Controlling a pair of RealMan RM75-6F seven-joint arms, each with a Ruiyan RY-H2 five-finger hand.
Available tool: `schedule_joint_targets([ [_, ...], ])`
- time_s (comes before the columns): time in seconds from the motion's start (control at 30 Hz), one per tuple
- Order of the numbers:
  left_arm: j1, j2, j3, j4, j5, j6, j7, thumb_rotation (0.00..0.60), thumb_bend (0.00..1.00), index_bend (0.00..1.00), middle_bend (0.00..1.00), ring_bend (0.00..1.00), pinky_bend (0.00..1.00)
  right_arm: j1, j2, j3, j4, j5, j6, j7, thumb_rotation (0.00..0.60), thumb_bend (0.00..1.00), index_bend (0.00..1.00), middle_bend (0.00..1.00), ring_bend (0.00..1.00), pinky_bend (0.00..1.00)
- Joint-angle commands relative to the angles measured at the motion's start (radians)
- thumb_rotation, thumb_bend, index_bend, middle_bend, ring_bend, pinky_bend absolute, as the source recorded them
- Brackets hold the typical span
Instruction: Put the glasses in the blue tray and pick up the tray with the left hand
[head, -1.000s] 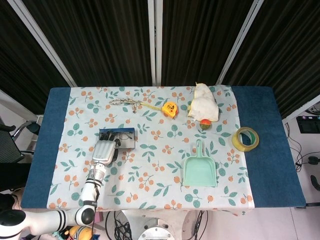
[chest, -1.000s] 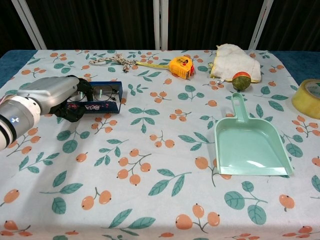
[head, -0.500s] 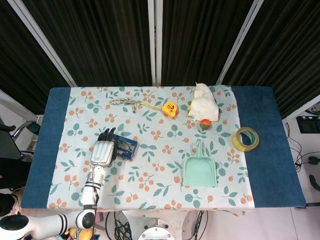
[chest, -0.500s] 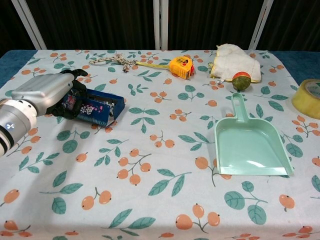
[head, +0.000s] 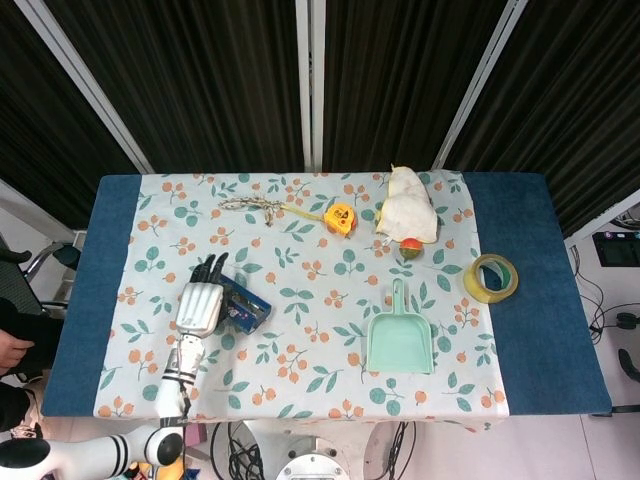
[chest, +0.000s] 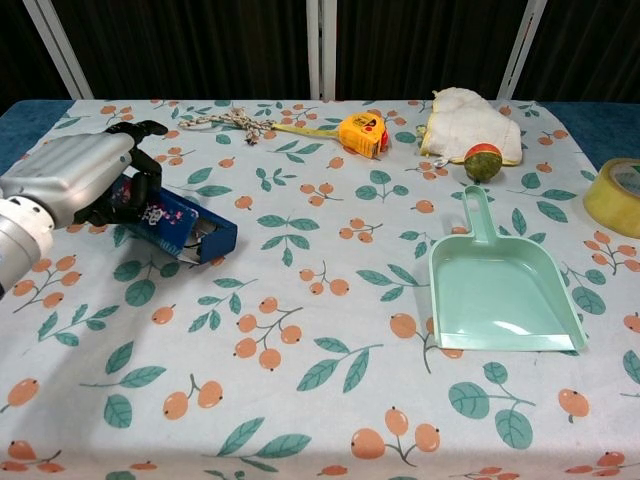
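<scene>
My left hand (head: 201, 303) (chest: 75, 176) grips the left end of the blue tray (head: 243, 306) (chest: 178, 226) at the table's left side. The tray is turned at an angle, its gripped end further back and its right end nearer the front, close to the floral cloth. A glint of the glasses (chest: 203, 232) shows at the tray's right end; the rest of them is hidden by the tray wall and my fingers. My right hand is in neither view.
A mint dustpan (head: 399, 338) (chest: 497, 289) lies right of centre. At the back are a rope (head: 250, 207), an orange tape measure (head: 340, 218) (chest: 364, 133), a white cloth (head: 406, 212) with a small ball (head: 411, 247). A roll of tape (head: 491, 277) sits far right.
My left hand has turned the tray on the cloth; the tray's right end has swung towards the front, and the hand moved up and slightly left.
</scene>
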Motion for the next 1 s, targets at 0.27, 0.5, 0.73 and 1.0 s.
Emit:
schedule_joint_targets([
  [0.27, 0.008, 0.091, -0.004, -0.084, 0.013, -0.028, 0.057, 0.6, 0.54, 0.84, 0.05, 0.03, 0.15, 0.004, -0.009, -0.005, 0.008, -0.007, -0.005, -0.006, 0.6, 0.22, 0.0, 0.0, 0.0, 0.0],
  [0.5, -0.032, 0.13, -0.033, -0.129, -0.062, -0.085, 0.231, 0.6, 0.54, 0.84, 0.05, 0.03, 0.15, 0.006, -0.012, -0.004, 0.021, 0.006, -0.02, 0.006, 0.6, 0.22, 0.0, 0.0, 0.0, 0.0],
  [0.73, -0.101, 0.107, -0.08, -0.096, -0.123, -0.154, 0.308, 0.6, 0.54, 0.85, 0.05, 0.03, 0.15, 0.01, -0.014, -0.004, 0.034, 0.01, -0.035, 0.013, 0.6, 0.22, 0.0, 0.0, 0.0, 0.0],
  [1.0, -0.19, 0.057, -0.103, -0.022, -0.215, -0.24, 0.422, 0.6, 0.54, 0.85, 0.07, 0.03, 0.15, 0.014, -0.021, -0.004, 0.056, 0.017, -0.052, 0.03, 0.6, 0.22, 0.0, 0.0, 0.0, 0.0],
])
